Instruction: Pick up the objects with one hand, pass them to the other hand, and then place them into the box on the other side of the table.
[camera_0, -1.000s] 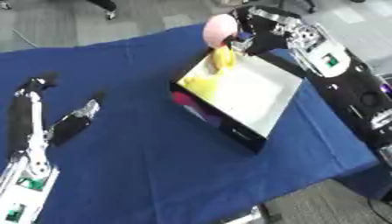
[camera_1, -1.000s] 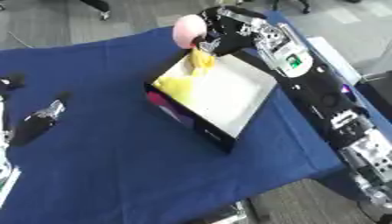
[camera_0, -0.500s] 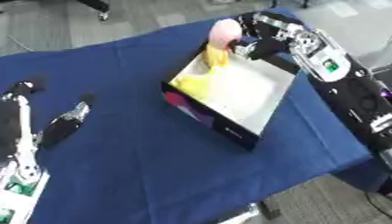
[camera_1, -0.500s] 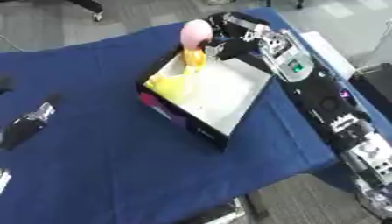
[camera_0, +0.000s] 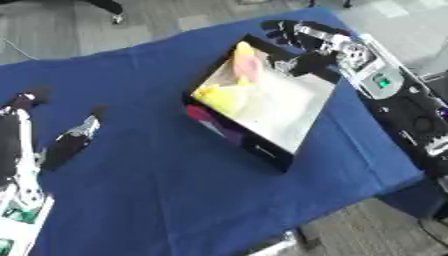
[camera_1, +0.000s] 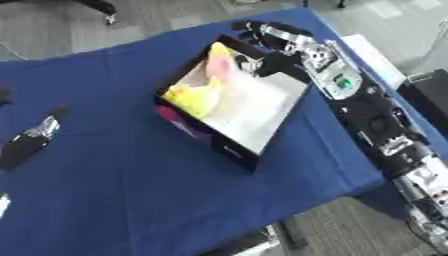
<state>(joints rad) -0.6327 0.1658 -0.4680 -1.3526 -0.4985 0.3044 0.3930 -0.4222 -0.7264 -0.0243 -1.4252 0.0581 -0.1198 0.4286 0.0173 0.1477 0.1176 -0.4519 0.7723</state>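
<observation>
The right hand (camera_0: 302, 45) is spread open over the box (camera_0: 289, 107), grasping nothing. Just beside its fingers lie a pink object (camera_0: 251, 67) and a yellow one (camera_0: 219, 95). The left hand (camera_0: 61, 145) rests open far away.

right hand (camera_1: 278, 44): black fingers, silver joints, upper right | right arm (camera_1: 376, 120): black casing, white panel with a green mark, round silver joints | left hand (camera_0: 68, 142): black with silver, far left | left arm (camera_0: 19, 200): white-and-black, green bits lower left
</observation>
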